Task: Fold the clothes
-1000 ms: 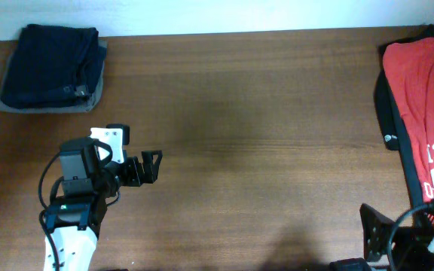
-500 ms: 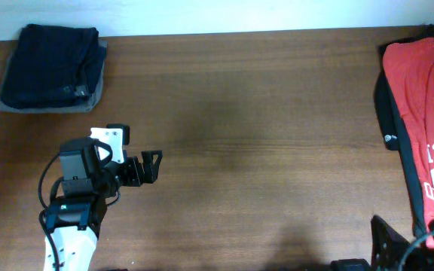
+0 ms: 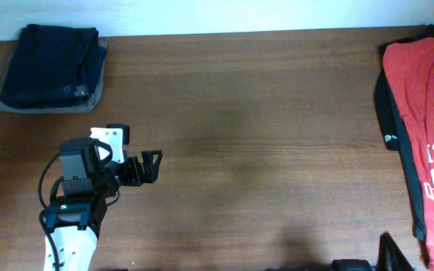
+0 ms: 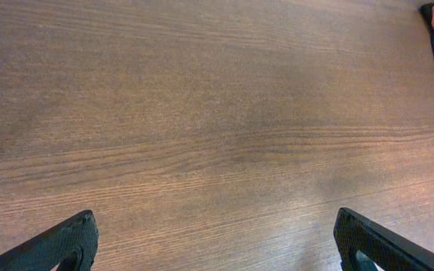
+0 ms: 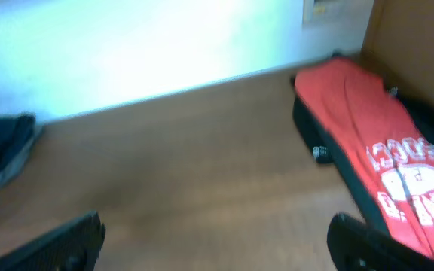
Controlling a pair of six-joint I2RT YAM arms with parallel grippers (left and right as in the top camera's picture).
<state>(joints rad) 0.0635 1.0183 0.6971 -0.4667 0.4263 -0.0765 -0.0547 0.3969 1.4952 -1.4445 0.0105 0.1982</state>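
Overhead, left gripper [image 3: 155, 168]: near left of the table [image 3: 277, 150], black fingers pointing right and set apart, with nothing between them that you can see.
Overhead, navy shorts [image 3: 50, 66]: far left corner, folded into a thick, soft rectangle with a rumpled right edge.
Overhead, grey-olive cloth [image 3: 99, 81]: flat under the navy shorts, showing as a thin border on their right and near sides.
Overhead, red T-shirt [image 3: 420, 105]: right edge, a long creased strip with white lettering at its near end, lying on a black garment [image 3: 386, 113].
Left wrist, left gripper: you see the two dark fingertips at the bottom corners, spread wide, holding and touching nothing. Between them is only brown wood with long, fine grain.
Left wrist, red T-shirt: a sliver in the top right corner, edged in black.
Right wrist, right gripper [image 5: 215, 233]: blurred picture. The fingertips sit at the bottom corners, spread wide and gripping nothing.
Right wrist, navy shorts: a dark, blurred bundle at the far left, by the pale wall [image 5: 142, 45].
Right wrist, red T-shirt: on the right, with its white lettering at the near end.
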